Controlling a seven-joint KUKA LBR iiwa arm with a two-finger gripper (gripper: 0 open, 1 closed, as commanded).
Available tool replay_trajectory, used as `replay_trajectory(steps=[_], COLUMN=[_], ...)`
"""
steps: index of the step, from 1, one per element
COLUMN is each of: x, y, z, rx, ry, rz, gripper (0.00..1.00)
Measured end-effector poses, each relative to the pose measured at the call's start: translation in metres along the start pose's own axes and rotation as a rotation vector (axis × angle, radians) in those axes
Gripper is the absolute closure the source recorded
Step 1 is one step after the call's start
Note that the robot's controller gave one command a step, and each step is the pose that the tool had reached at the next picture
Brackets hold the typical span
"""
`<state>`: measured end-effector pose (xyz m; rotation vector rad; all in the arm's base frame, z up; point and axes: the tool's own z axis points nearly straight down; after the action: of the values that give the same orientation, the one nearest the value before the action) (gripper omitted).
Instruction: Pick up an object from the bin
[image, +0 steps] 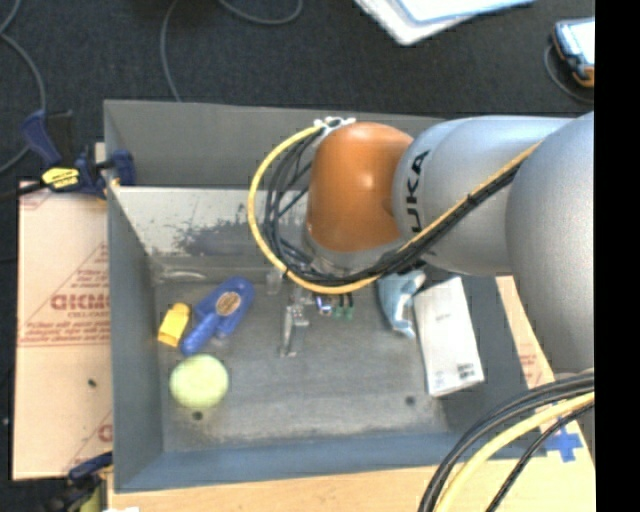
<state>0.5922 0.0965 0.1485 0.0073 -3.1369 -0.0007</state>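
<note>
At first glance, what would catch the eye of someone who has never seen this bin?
The arm's orange cover dominates the upper middle, and the gripper hangs below it over the bare floor at the centre of the grey bin. At the lower left lies a yellow-green ball, next to a blue handled tool and a yellow block. A white box lies at the right.

Gripper (292, 332) mostly hidden beneath the orange wrist cover (350, 185), 1 pale blue thing (398, 300) just right of it half covered by the arm (500, 200), kind unclear, white box (448, 335) further right, label print too small to read, far right corner of the bin (180, 140) behind the arm
</note>
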Motion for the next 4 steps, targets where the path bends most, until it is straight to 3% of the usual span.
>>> replay_trajectory(steps=[1, 2, 3, 4], x=[-0.001, -0.025, -0.034, -0.016], y=[-0.001, 0.032, 0.038, 0.060], z=[-0.004, 0.078, 0.029, 0.048], rx=[0.000, -0.001, 0.000, -0.001], ry=[-0.006, -0.005, -0.011, -0.008], rz=[0.004, -0.330, -0.343, -0.594], gripper=[0.00, 0.00, 0.00, 0.00])
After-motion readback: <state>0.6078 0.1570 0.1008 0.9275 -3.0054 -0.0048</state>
